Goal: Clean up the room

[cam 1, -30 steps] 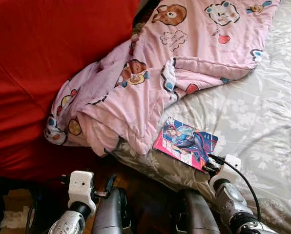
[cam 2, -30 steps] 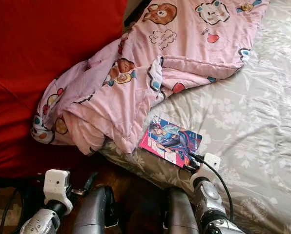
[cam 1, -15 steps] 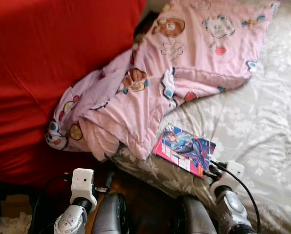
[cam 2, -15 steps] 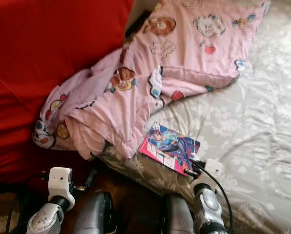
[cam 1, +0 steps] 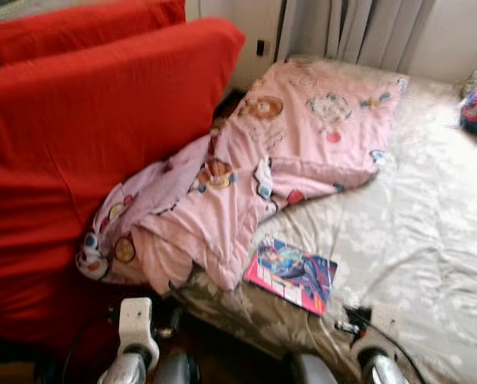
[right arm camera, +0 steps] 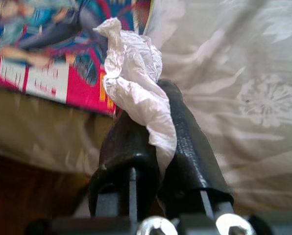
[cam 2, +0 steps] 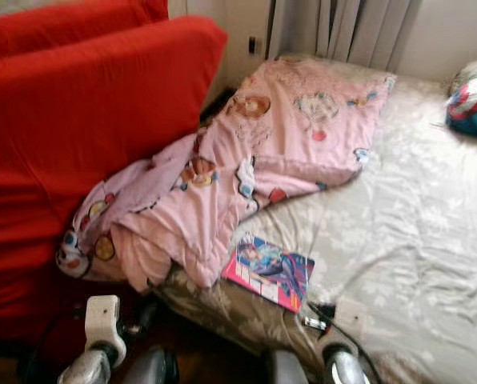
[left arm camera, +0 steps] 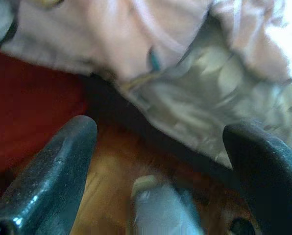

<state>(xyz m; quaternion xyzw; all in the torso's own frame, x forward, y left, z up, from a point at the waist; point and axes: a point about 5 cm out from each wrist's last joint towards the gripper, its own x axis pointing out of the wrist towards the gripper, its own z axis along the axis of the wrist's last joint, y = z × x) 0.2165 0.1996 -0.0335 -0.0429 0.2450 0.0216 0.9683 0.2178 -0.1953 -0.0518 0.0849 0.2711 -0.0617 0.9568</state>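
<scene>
A: While the head views are looking down, what is showing?

B: A comic book (cam 1: 290, 272) is lying near the bed (cam 1: 414, 232) edge beside a pink blanket (cam 1: 246, 176); its writing is blurring past reading.

A: And the wrist views?

B: The left gripper (left arm camera: 160, 161) is hanging wide open, gripping nothing. The right gripper (right arm camera: 151, 142) is pinching a crumpled white tissue (right arm camera: 136, 93), beside the comic book.
</scene>
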